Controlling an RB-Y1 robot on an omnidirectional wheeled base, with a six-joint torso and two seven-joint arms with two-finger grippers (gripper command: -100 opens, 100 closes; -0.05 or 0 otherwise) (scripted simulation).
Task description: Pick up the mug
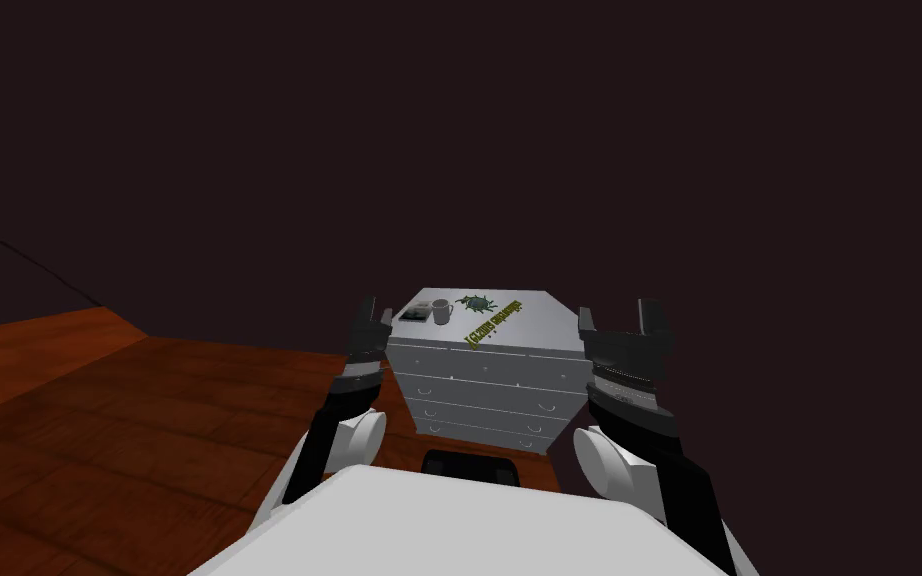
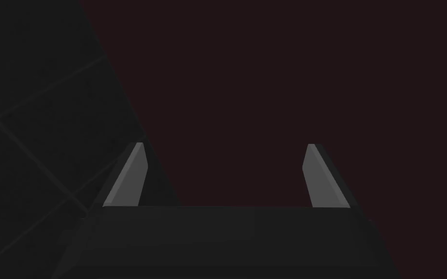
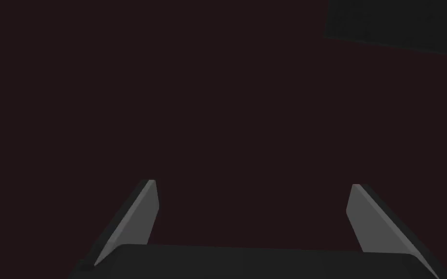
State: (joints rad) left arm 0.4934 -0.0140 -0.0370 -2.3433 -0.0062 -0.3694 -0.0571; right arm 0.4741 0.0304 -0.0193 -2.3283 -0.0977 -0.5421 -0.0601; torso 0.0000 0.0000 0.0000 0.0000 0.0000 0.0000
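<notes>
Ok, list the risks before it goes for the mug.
The small light grey mug stands right beside a dark flat object on the grey chest of drawers; an approaching tool could knock that object. The mug sits near the top's left edge, so a push might slide it off. The left tool and right tool, both open, hang short of the chest; the reach may fall short.

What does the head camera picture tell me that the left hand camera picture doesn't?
Head view: a pale mug on a grey chest of drawers, beside a small dark object, plus the wooden floor and the right gripper. Left wrist view: the fingers' wide, empty gap up close. Both: the left gripper, open.
</notes>
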